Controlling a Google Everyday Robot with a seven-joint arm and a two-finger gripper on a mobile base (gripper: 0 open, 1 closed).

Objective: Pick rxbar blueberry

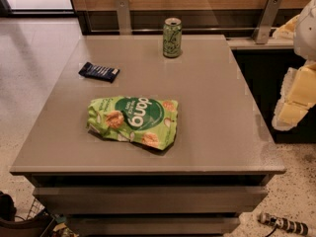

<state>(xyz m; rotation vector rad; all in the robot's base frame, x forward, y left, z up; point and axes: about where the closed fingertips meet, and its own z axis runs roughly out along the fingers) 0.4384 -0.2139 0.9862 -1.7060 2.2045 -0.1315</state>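
I see the bar (99,72) by the left edge of the bench (217,132), bare top around it; bag (133,121) front-centre, can (172,37) far edge. My gripper (295,100) hangs past the right edge; it's open and empty.

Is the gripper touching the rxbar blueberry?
No, the gripper hangs beyond the table's right edge, apart from the rxbar blueberry near the left edge.

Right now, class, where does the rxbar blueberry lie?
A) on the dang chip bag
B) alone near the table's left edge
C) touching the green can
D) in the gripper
B: the rxbar blueberry lies flat near the table's left edge, apart from the dang chip bag and green can; the gripper hangs beyond the table's right side.
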